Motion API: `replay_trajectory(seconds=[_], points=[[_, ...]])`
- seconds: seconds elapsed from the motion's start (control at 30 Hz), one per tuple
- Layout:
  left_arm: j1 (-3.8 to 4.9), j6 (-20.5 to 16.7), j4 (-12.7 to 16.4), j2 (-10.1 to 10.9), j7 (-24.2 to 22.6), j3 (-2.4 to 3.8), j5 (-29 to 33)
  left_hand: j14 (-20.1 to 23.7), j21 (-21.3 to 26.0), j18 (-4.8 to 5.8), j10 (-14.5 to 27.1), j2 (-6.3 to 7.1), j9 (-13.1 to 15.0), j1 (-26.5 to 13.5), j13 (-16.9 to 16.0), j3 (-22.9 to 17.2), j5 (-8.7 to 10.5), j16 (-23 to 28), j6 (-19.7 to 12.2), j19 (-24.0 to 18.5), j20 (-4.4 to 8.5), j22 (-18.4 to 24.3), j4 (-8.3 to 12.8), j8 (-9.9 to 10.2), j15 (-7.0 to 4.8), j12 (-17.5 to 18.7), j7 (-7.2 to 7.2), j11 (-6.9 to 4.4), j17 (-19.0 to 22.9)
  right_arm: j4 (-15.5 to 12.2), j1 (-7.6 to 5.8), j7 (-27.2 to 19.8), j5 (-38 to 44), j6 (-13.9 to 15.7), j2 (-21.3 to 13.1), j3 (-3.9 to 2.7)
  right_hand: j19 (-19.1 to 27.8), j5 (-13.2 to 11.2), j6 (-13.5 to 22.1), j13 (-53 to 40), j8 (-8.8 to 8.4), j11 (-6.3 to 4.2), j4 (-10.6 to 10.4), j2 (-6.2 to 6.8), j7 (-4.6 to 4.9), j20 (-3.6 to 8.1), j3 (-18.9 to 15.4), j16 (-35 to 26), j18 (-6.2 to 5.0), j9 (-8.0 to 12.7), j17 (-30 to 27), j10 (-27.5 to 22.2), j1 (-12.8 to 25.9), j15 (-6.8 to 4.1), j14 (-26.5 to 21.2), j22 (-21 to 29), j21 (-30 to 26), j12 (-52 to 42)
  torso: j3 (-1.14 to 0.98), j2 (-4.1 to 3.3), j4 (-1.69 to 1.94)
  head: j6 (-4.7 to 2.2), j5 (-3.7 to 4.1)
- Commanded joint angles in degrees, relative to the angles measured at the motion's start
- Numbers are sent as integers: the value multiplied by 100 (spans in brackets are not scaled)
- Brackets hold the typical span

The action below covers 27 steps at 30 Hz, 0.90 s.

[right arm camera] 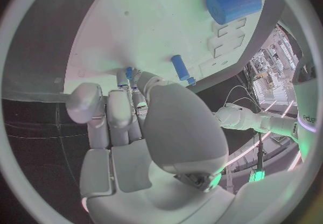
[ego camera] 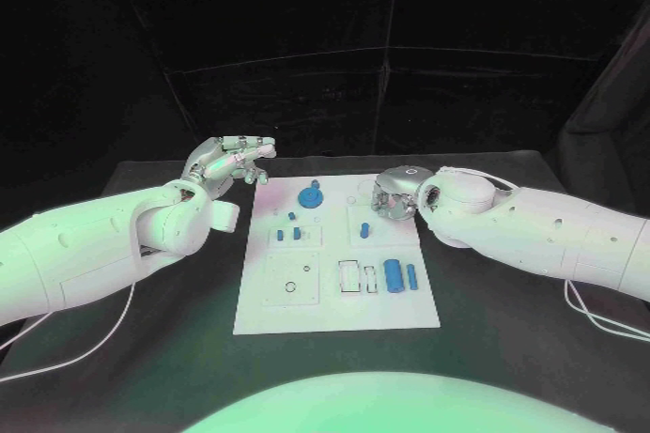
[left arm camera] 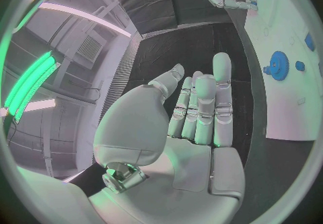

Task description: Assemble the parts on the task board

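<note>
A black table fills the lower frame beneath black drapes across the top, while the left wrist view shows bright strip lights at upper left

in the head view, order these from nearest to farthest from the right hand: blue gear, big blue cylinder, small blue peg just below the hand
1. Small blue peg, just below the right hand.
2. Blue gear, to the hand's left at the board's far end.
3. Big blue cylinder, in the board's near right section.

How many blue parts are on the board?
9: gear and knob far left; three pegs nearer; one peg mid-right; two cylinders near right; a small part at the right hand's fingertips. Others may hide under it.
</note>
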<state>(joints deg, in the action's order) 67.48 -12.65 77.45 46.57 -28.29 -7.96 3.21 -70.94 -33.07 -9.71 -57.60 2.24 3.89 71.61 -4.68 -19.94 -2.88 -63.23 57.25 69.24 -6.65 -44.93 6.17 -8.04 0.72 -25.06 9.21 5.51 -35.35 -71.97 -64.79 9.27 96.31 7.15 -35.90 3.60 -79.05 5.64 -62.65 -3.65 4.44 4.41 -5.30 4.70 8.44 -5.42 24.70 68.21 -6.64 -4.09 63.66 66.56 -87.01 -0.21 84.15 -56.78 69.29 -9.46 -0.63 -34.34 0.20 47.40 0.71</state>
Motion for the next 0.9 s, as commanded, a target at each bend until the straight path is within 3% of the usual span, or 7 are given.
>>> replay_trajectory(seconds=[0.03, 0.23, 0.47, 0.9], points=[[10, 85, 10, 8, 71, 5, 26, 31, 42, -78, 50, -43, 1, 47, 9, 2, 7, 22, 23, -15, 15, 8, 38, -31, 0, -34, 14, -10, 18, -34, 45, 143, 169, -59, -27, 32, -39, 62, -36, -5, -17, 0, 36, 3, 10, 12, 73, 35, 37, 4, -8, 56, 63, -44, 169, -13, 24, 33, 3, 5, 0, 1, 15], [10, 94, 22, 24, 100, 5, 26, 45, 54, -77, 68, -66, 0, 100, 14, -18, 6, 31, 17, -12, 16, 23, 67, -31, 1, -41, 19, -6, 48, -172, 47, 109, 137, 459, -146, 30, -45, 209, -62, -8, -39, 1, 198, 64, 15, 18, 304, 73, 41, 8, -9, 111, 149, -47, 166, -48, 56, 97, 4, 11, 13, 0, 12], [10, 89, 30, 42, 115, 5, 26, 50, 59, -77, 80, -75, -3, 119, 18, -26, 6, 33, 6, -9, 16, 32, 80, -27, 3, -44, 28, -1, 62, -362, 46, 43, 74, 863, -279, 26, -50, 272, -81, -12, -45, 0, 292, 121, 16, 21, 431, 103, 44, 9, -5, 152, 237, -49, 167, -78, 83, 129, 3, 4, 9, -24, -1], [10, 64, 51, 58, 132, 5, 26, 59, 71, -73, 134, -71, -7, 135, 32, -29, 6, 32, -31, -2, 10, 49, 99, -13, 17, -40, 55, 23, 88, -824, 40, -9, 15, 1233, -637, 17, -58, 297, -92, -15, -46, -2, 326, 151, 14, 22, 480, 132, 49, 8, 14, 176, 295, -51, 170, -114, 109, 142, 5, 13, 0, -65, -41]])
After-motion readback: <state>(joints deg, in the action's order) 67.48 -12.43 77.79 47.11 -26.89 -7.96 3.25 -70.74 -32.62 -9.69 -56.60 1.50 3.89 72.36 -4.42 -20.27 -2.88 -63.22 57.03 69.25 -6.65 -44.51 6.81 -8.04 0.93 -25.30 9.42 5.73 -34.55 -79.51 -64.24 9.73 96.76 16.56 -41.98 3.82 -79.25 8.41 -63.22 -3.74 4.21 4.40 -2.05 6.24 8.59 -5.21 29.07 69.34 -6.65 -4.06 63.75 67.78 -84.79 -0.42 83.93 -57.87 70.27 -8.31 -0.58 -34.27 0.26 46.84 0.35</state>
